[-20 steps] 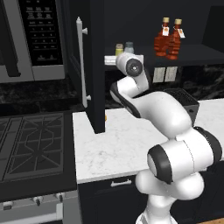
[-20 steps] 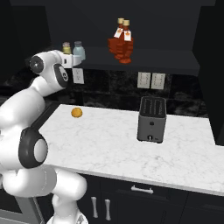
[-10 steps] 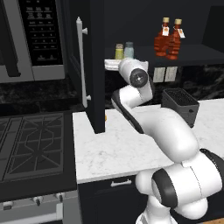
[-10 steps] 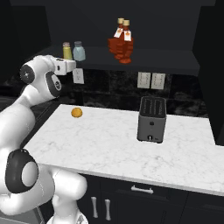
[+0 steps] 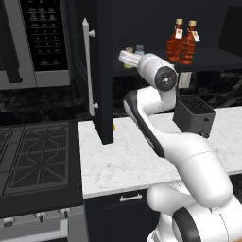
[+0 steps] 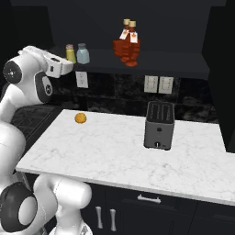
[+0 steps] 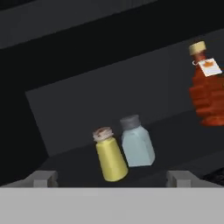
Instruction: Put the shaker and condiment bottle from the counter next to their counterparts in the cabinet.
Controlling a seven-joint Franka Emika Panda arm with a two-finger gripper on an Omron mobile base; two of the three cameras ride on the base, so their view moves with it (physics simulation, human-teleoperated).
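**Shaker on the shelf, my fingers apart in front of it**

My fingers (image 7: pixel 112 177) are spread wide and hold nothing; their two tips rise at the bottom of the hand view, one to each side. The shaker (image 7: pixel 110 154) stands straight ahead of them, between the tips and a little beyond, on the dark shelf of the cabinet (image 6: pixel 183 62). Its long axis is upright on the shelf, though it leans in my tilted hand view. It is just beside the pale blue-grey shaker (image 7: pixel 136 142), touching or nearly so; I cannot tell which.

Farther along the shelf, to the right in the hand view, the condiment bottle (image 6: pixel 125 44) stands against its twin (image 6: pixel 132 46), both upright. I cannot tell which of the two came from the bench (image 6: pixel 114 151).

By count: two shakers, one yellow-olive and one blue-grey; two red-orange bottles; one arm, so no choice of hand. On the bench I see one toaster (image 6: pixel 159 124) and one small orange thing (image 6: pixel 80 118).

I judge both placements done; the coming move is a straight retreat from the shelf, away from the shaker.
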